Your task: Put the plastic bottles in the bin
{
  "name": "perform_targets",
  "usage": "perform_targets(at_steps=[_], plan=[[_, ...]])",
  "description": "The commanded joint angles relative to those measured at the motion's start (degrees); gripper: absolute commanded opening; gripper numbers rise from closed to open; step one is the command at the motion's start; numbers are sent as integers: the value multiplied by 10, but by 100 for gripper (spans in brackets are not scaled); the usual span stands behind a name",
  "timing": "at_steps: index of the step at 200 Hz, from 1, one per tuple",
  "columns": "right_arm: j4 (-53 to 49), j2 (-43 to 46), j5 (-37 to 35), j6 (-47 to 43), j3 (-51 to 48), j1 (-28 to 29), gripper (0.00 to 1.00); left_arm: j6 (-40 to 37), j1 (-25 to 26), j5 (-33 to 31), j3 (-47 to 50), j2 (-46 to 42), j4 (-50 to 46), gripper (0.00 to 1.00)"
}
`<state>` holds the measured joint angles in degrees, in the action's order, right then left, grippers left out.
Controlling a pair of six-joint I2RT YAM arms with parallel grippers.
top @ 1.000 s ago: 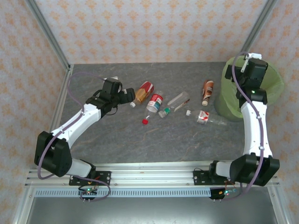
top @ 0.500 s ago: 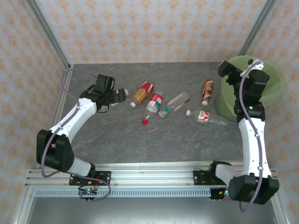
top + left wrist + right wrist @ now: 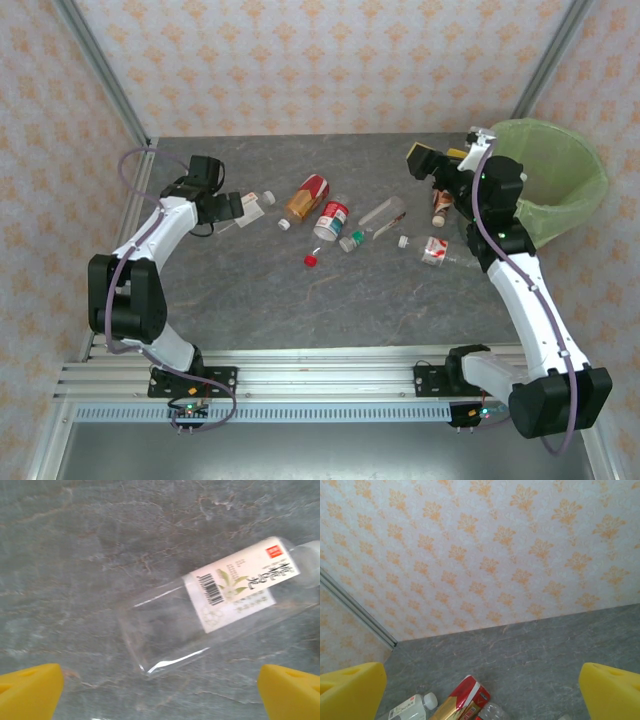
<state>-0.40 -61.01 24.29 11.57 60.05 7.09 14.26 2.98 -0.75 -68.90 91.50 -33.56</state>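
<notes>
- The left hand point(image 3: 248, 205) has its yellow fingers point(image 3: 30, 690) spread wide and grips nothing. It sits at the far left of the grey surface point(image 3: 300, 310).
- Just ahead of its tips a clear bottle point(image 3: 200, 625) lies on its side with a white barcode label facing up. Neither finger touches it.
- To the right of that bottle, in a loose row, lie a red-labelled bottle point(image 3: 308, 193), a red-banded bottle point(image 3: 332, 217) and a green-capped clear bottle point(image 3: 383, 212).
- The red-banded bottle's red cap point(image 3: 311, 260) sits on the near side of the row.
- The right hand point(image 3: 437, 160) is also wide open and empty. It points left toward the row, just beside the bin's left wall.
- Its arm partly hides an orange-brown bottle point(image 3: 441, 207), and a crushed bottle point(image 3: 436, 250) lies close against the arm.
- The bin point(image 3: 575, 160), lined in lime green, stands in the far right corner.
- The bin is well apart from the left hand's bottle, with the whole row and the right arm between them.
</notes>
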Motion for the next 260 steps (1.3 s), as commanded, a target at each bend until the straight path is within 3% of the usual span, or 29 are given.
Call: perform_targets(at_steps=[1, 31, 71, 140, 162, 172, 203, 218, 260], plan=[[33, 5, 15, 0, 0, 2, 99, -86, -3, -44, 8, 12, 2, 100], [46, 0, 20, 22, 1, 2, 99, -152, -8, 23, -10, 45, -15, 100], [28, -15, 60, 35, 19, 3, 99, -199, -33, 42, -57, 113, -40, 100], [24, -16, 55, 17, 21, 4, 99, -296, -37, 82, -114, 197, -41, 100], [26, -17, 53, 14, 19, 4, 99, -299, -37, 124, -153, 215, -81, 100], [20, -15, 51, 11, 20, 4, 99, -286, -35, 132, -147, 200, -77, 100], [14, -8, 41, -1, 12, 4, 99, -214, -35, 70, -133, 138, -55, 100], [15, -8, 39, -4, 8, 4, 99, -165, -38, 80, -157, 129, -77, 100], [29, -10, 35, -1, -10, 4, 99, 96, -15, 138, -155, 110, -33, 100]])
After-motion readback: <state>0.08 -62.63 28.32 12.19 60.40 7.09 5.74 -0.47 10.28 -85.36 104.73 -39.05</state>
